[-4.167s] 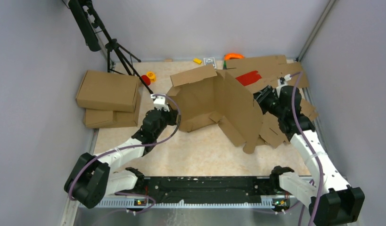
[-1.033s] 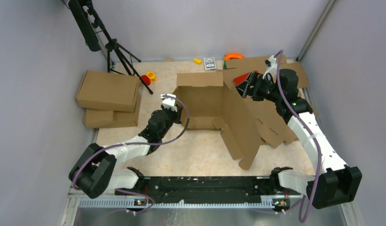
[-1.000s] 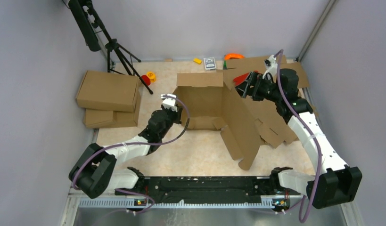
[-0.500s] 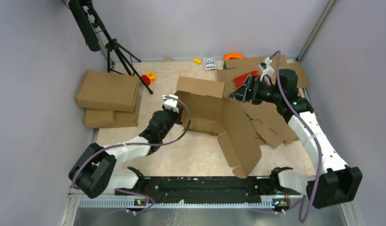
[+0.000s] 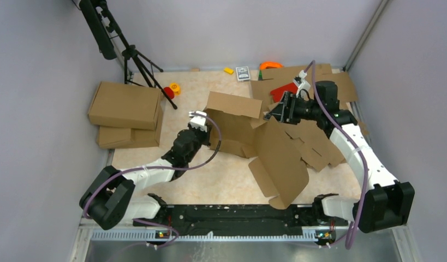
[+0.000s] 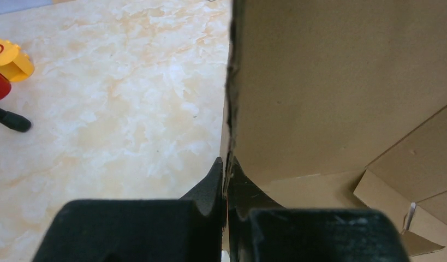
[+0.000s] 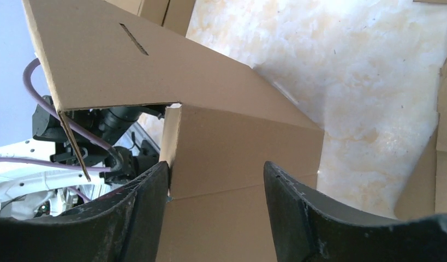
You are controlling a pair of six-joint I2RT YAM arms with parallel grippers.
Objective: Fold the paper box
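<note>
The left gripper (image 6: 226,166) is pinched tight on the upright left edge of the paper box (image 5: 280,155) — the cardboard wall rises straight beyond its fingertips; the half-raised box sprawls to this gripper's right, one large panel leaning outward; the right gripper (image 7: 215,169) reaches in from the box's far side, fingers apart — a box panel stands between and just beyond them.

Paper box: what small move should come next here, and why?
Probably close the right gripper on the paper box panel standing between its open jaws. The left gripper is pinched shut on one wall edge of the box, so a second grip would likely let the arms fold that panel.
</note>
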